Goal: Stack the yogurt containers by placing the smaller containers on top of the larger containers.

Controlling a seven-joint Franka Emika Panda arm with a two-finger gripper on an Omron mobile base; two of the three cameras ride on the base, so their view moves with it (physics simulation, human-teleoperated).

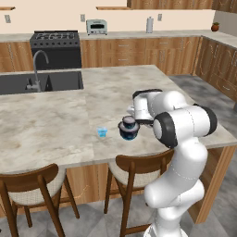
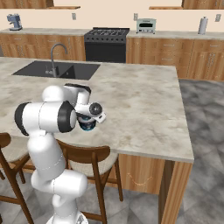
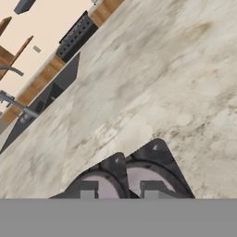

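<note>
— Where does it all stand?

— My end effector [image 1: 133, 121] sits over the narrower tub [image 1: 128, 124] stacked on the widest tub [image 1: 128, 134] near the counter [image 1: 51, 120] edge. I can't tell its opening.

— The risk?

— Lifting crookedly could drag the tub off. The tiny cup [image 1: 102, 132] waits just beside.

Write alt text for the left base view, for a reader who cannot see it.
A white robot arm reaches over a marble kitchen island, its gripper right beside a narrower dark blue tub stacked on a wider dark blue tub. A tiny light-blue cup stands alone just left of the stack. A sink lies behind and two wooden chairs stand in front.
</note>
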